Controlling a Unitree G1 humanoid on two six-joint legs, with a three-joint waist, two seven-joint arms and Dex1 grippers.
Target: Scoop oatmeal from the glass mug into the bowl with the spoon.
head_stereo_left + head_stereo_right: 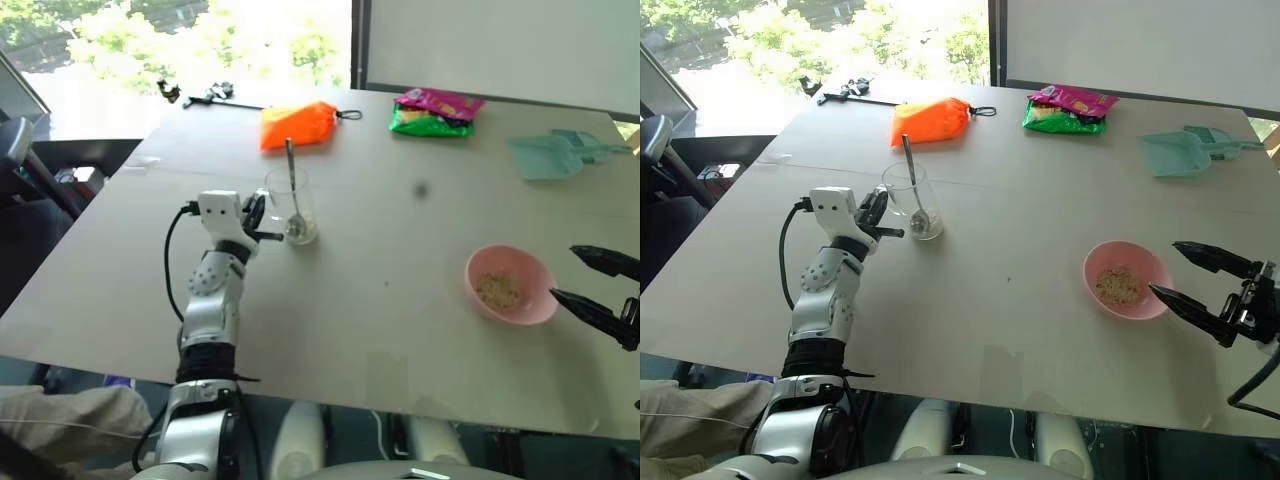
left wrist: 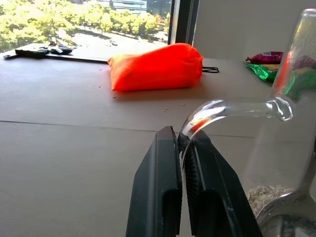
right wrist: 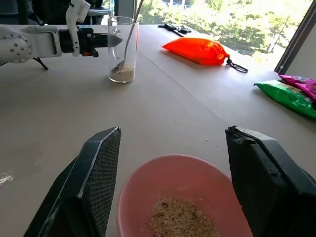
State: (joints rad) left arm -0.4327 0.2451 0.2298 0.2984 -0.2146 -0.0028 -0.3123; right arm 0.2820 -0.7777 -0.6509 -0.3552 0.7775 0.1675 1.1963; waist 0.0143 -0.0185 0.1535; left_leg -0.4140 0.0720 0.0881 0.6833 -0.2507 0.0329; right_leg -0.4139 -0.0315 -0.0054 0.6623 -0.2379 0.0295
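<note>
The glass mug (image 1: 292,205) stands on the table left of centre, and the silver spoon (image 1: 291,178) leans upright inside it. A little oatmeal (image 2: 264,192) lies at the mug's bottom around the spoon's head. My left gripper (image 1: 262,222) is shut on the mug's handle (image 2: 222,106), its two black fingers pinching the glass loop. At the right, the pink bowl (image 1: 540,305) holds a small heap of oatmeal (image 1: 500,290). Just right of the bowl my right gripper (image 1: 564,272) is open and empty, its fingers pointing at the bowl.
An orange pouch (image 1: 297,125) lies behind the mug. Green and pink snack packs (image 1: 435,112) sit at the back, a teal dustpan (image 1: 555,155) at the far right, black items (image 1: 205,95) at the far left corner. Bare tabletop (image 1: 390,260) separates mug and bowl.
</note>
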